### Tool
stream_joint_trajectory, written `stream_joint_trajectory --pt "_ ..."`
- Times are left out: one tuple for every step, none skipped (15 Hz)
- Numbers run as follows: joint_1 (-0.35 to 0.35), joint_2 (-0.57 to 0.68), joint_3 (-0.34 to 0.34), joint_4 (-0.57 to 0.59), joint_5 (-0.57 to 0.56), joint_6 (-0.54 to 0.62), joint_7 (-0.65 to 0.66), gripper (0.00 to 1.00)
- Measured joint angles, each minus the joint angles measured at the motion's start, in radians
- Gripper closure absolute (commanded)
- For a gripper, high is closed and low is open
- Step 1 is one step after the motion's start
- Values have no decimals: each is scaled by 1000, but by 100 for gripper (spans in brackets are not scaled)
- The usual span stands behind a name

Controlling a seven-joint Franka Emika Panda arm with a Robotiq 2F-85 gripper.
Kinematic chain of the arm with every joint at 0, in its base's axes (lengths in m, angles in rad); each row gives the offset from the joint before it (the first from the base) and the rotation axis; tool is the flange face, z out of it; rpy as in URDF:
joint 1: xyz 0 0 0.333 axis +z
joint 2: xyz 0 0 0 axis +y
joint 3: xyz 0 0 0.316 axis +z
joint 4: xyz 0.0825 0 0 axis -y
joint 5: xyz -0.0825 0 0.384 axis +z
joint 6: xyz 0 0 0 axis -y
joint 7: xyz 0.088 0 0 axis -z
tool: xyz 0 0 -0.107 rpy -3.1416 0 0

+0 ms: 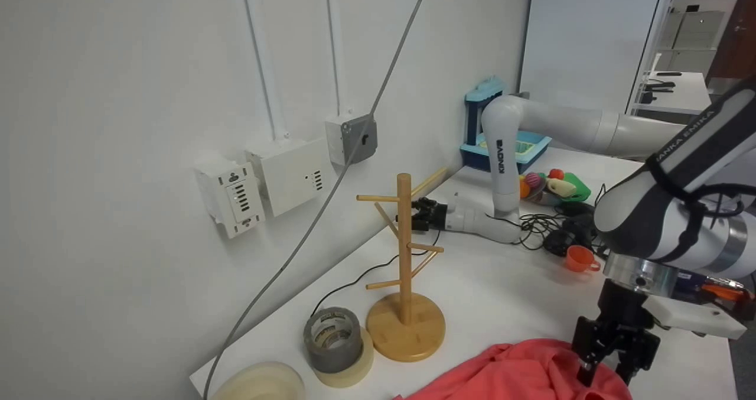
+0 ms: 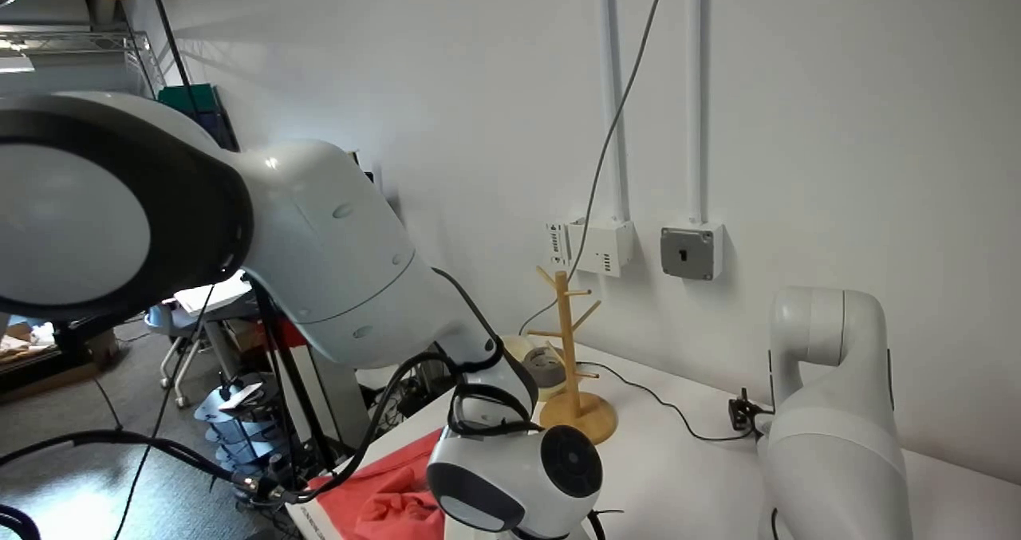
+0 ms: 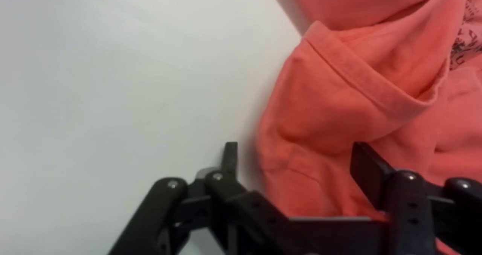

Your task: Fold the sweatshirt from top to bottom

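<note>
The coral-red sweatshirt (image 1: 502,377) lies crumpled on the white table, cut off by the bottom of the frame in an exterior view. Part of it shows in an exterior view (image 2: 399,488) beside my arm. In the wrist view the sweatshirt (image 3: 339,108) has a folded hem and dark lettering at the upper right. My gripper (image 1: 606,375) is low over the garment's edge. In the wrist view my gripper (image 3: 294,149) is open, one finger over the white table and the other over the fabric. The cloth edge lies between the fingers, not pinched.
A wooden mug tree (image 1: 405,270), tape rolls (image 1: 332,341) and a pale bowl (image 1: 260,382) stand near the wall side. A second white arm (image 1: 549,122), an orange cup (image 1: 580,259) and toy food (image 1: 558,184) are farther along the table.
</note>
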Motion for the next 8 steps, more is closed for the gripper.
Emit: stream_joint_trajectory --pt "1 3 0 4 -1 0 0 63" --pt "1 3 0 6 -3 0 0 70" --pt "2 3 -1 7 -6 0 -1 77" --pt "4 3 -2 8 -10 1 -1 86" --pt "7 2 -4 8 -12 1 -1 92" --pt "12 1 -7 7 -14 2 -1 99" --pt "19 -2 -12 7 -18 2 0 100" --pt "30 -7 -20 4 -33 2 5 100"
